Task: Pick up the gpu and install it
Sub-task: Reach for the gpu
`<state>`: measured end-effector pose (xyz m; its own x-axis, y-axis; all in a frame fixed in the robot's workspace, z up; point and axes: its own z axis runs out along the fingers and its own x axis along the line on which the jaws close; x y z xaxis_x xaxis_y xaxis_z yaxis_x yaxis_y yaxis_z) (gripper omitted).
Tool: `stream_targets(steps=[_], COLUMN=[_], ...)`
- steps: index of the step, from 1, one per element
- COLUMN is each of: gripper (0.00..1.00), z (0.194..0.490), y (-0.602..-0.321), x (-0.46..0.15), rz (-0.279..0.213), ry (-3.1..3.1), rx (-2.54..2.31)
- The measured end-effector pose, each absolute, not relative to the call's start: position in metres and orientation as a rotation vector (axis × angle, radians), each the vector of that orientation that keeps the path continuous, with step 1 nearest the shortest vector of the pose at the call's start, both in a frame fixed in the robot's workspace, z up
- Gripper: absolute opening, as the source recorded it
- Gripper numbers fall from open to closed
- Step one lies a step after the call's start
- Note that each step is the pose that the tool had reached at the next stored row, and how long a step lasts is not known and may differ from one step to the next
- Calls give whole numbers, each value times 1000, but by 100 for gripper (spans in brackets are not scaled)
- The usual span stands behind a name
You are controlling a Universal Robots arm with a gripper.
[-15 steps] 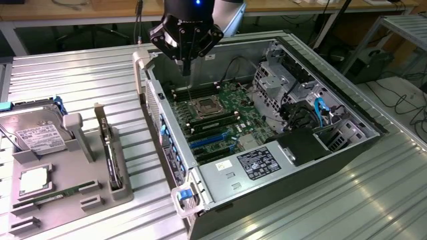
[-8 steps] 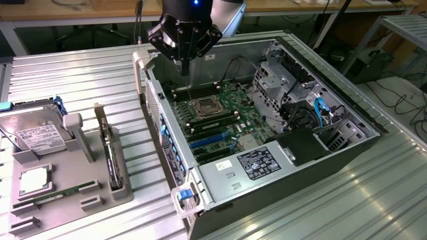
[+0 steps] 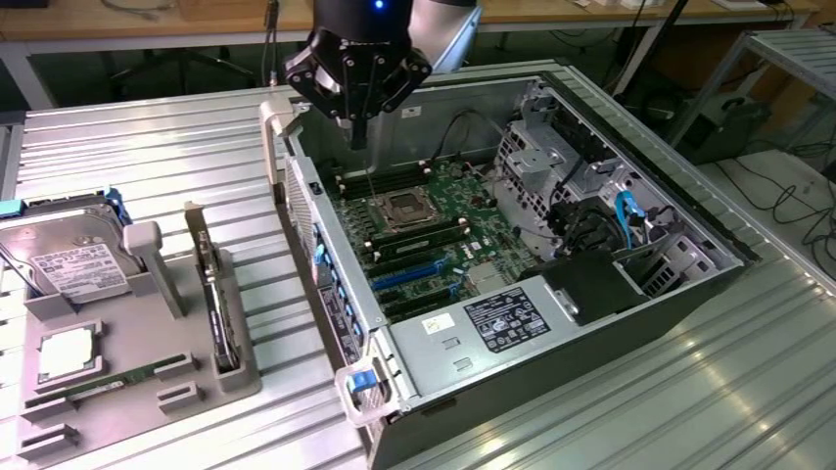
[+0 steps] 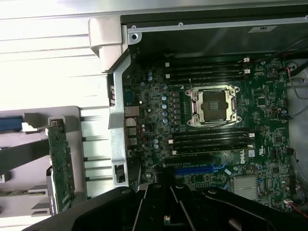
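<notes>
Shut with nothing between its black fingers, the tool (image 3: 358, 135) hangs point-down over the far corner of the open grey metal computer case (image 3: 706, 245), above the green motherboard (image 3: 438, 230) and close to the case wall on the exterior view's left.

The gpu (image 3: 211, 289), a thin flat green circuit-board card seen dark and slim edge-on, is not in the case. It stands on its long edge in a slot of the grey plastic holder tray (image 3: 157, 294), which sits on the ribbed metal bench (image 3: 157, 147) toward the bench's edge on the exterior view's left. From the tool the card lies outward across that case wall, toward the exterior view's left and nearer that camera. Its long axis runs roughly parallel to the wall, so the closed fingers hang beside it, well apart, not above it. In the wrist view the same card (image 4: 60, 163) shows its green face in the holder.

By count: one tool on one arm, one gpu, one case, one holder. The holder also carries one silver hard drive with a white label (image 3: 66, 262) and one narrow green RAM stick (image 3: 102, 384) lying flat.
</notes>
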<state>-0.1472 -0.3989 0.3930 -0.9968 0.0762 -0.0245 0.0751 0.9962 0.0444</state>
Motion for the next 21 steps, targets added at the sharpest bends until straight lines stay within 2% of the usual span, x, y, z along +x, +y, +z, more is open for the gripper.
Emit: stream_targets(steps=[21], gripper=[11], z=[393], y=[-399], x=[-155], rz=[68], ry=[3113], rx=[118])
